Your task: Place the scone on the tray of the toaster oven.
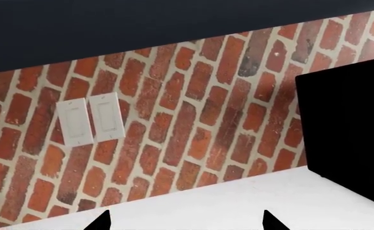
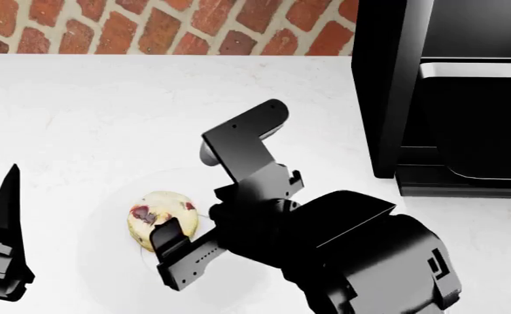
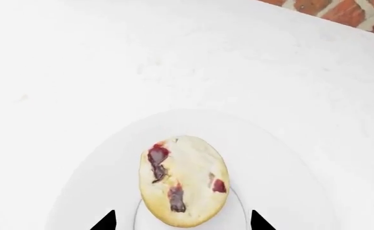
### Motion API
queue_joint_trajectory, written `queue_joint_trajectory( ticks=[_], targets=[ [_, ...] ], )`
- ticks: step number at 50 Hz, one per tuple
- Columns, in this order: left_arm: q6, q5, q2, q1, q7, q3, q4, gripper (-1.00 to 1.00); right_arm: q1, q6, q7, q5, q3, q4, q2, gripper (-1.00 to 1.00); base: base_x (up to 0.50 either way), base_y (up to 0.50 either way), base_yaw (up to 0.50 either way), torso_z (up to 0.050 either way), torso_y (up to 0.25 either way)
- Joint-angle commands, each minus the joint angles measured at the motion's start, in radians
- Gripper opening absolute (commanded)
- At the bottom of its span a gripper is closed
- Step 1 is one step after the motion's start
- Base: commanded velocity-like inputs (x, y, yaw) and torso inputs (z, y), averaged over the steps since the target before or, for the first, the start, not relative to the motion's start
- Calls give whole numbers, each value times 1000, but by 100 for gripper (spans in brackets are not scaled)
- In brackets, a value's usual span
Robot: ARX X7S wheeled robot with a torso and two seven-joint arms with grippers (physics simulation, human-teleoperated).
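Toaster oven (image 2: pixel 447 98) cut off at head view's right edge; tray (image 2: pixel 477 69) mostly dark, indistinct.

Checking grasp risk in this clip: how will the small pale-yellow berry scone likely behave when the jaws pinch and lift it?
The pale-yellow domed scone looks crumbly, so a hard pinch may break it. It is probably light. Its flat base on the round white plate suggests it slides rather than rolls.

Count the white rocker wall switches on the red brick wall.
2: white rocker switch plates side by side, touching, left one, right one, on the red brick wall. Only the left wrist view shows them.
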Motion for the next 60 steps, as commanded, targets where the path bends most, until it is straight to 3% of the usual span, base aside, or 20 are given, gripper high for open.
queue_joint_trajectory(
  ticks=[1,60],
  targets=[
    [10,-3,3,6,0,5,-8,100,17,-8,-6,-6,-30,18,-6,100,0,0,0,0,0],
    [42,-5,-16,26,-11,13,-20,100,76,-181,-75,-52,-128,261,-62,100,0,0,0,0,0]
  ],
)
